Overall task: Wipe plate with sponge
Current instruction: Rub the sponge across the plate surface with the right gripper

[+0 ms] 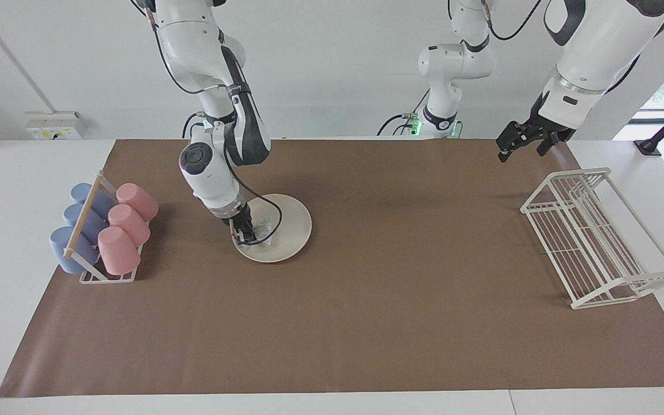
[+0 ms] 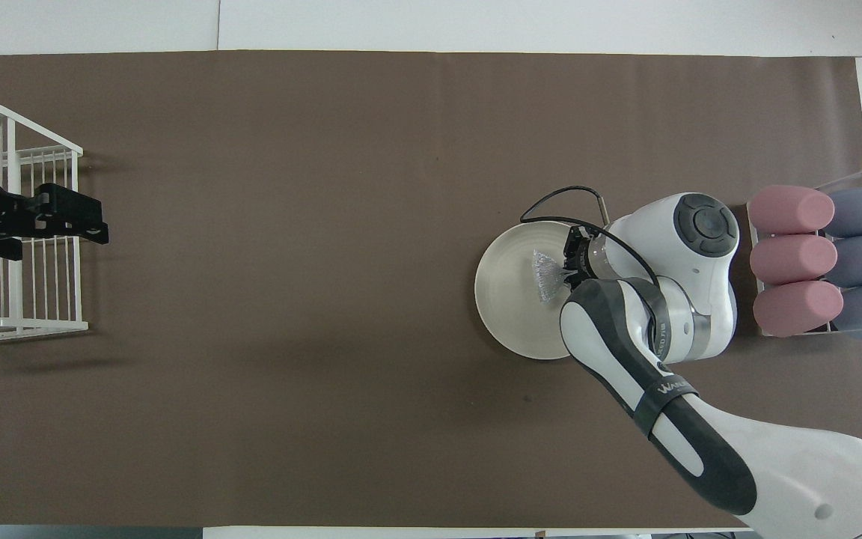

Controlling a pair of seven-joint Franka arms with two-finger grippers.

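Fingers of your right gripper [image 1: 246, 235] are clamped on the sponge [image 1: 261, 229], pressing it onto the plate [image 1: 291, 225] at the part of the plate toward the right arm's end of the desk. The plate lies flat on the brown mat [image 1: 366, 323], beside the cup rack [image 1: 104, 230] with its pink and blue cups. From overhead, the sponge [image 2: 547, 275] sits well inside the rim of the plate [image 2: 502, 284].

To wipe well, I judge you should keep light, even downward pressure so the soft mesh stays flat on the plate and the plate does not slide on the mat. Sweep in overlapping strokes across the whole face, and stop short of the rim so the sponge does not catch or drag off.

Your left gripper [image 1: 525, 138] waits with its fingers apart in the air above the mat's edge by the white wire rack [image 1: 591, 242].
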